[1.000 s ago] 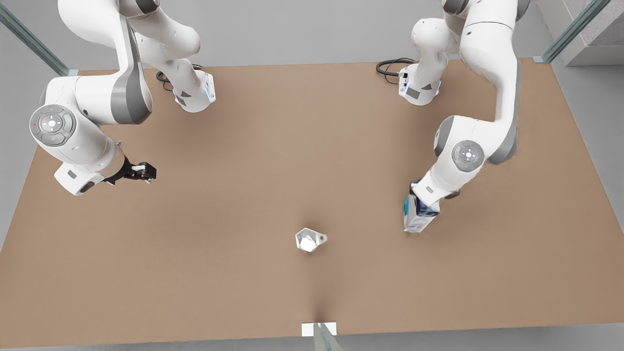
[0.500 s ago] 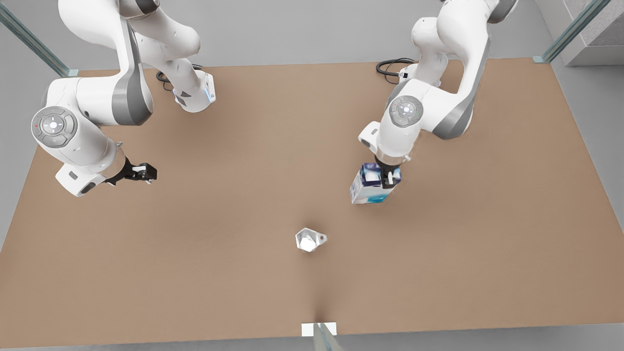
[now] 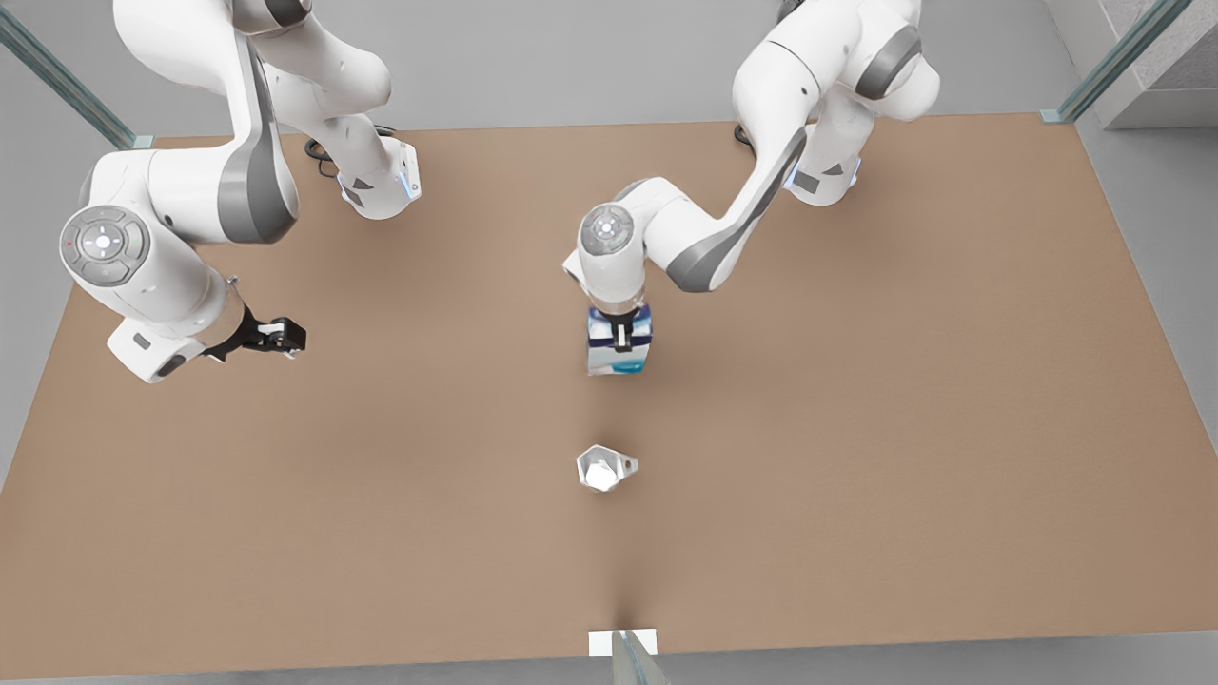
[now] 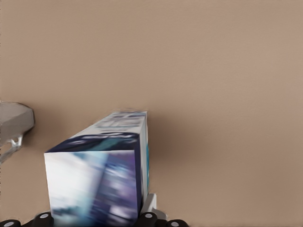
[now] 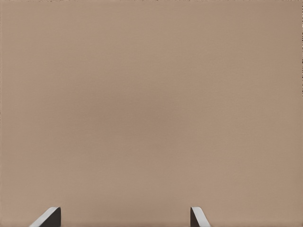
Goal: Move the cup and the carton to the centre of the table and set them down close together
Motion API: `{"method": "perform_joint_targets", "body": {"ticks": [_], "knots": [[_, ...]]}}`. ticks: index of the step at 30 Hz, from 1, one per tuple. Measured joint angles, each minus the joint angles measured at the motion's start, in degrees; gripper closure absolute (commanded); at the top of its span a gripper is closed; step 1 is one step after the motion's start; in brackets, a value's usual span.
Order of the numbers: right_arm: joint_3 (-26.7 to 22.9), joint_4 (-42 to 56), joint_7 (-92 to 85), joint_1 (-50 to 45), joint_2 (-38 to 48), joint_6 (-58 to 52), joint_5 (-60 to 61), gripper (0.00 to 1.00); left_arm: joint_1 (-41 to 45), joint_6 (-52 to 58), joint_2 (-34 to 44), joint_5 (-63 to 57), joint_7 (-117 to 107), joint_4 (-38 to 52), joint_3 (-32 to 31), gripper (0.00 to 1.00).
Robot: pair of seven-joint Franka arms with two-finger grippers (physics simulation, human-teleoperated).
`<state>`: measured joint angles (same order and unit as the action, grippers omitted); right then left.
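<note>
Left gripper (image 3: 620, 335) near the middle of the front view, pointing straight down, fingers closed on the carton (image 3: 618, 350); arm reaching in from the upper right of the frame with elbow bent. Right gripper (image 3: 284, 336) at the middle left of the front view, fingers (image 5: 198, 216) apart and holding nothing; arm folded, waiting.

Simulated robot lab: bare brown table (image 3: 952, 476), grey floor (image 3: 571, 86), metal frame posts (image 3: 1113, 62).

The front view looks steeply down on the whole table (image 3: 856, 533); both wrist views face it closely.
</note>
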<state>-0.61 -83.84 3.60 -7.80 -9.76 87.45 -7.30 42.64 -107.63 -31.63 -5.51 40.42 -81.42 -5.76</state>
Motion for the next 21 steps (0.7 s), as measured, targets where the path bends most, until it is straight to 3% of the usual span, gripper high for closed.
{"method": "perform_joint_targets", "body": {"ticks": [4, 7, 8, 17, 21], "knots": [[0.0, -0.01, 0.0, -0.01, -0.07, 0.05, 0.0, 0.0, 4.97, -0.63, -4.39, -0.06, -0.05, 4.87, 6.63, 0.51], [0.0, -0.01, 0.0, -0.03, -0.09, 0.07, 0.0, 0.0, 7.27, -0.73, -5.25, 1.01, -0.06, 5.22, 8.92, 0.42], [0.0, -0.01, 0.0, -0.03, -0.09, 0.09, 0.0, 0.0, 7.42, -0.74, -5.49, 1.26, -1.18, 5.22, 8.92, 0.0], [0.0, -0.01, 0.0, -0.02, -0.17, 0.26, 0.0, 0.0, 7.45, -0.36, -5.2, 2.41, -2.28, 6.07, 9.35, 0.0], [0.0, -0.01, 0.0, -0.02, -0.26, 0.26, 0.0, 0.0, 7.9, 5.53, -1.04, 5.43, -1.47, 9.79, 13.21, 0.0]]}}
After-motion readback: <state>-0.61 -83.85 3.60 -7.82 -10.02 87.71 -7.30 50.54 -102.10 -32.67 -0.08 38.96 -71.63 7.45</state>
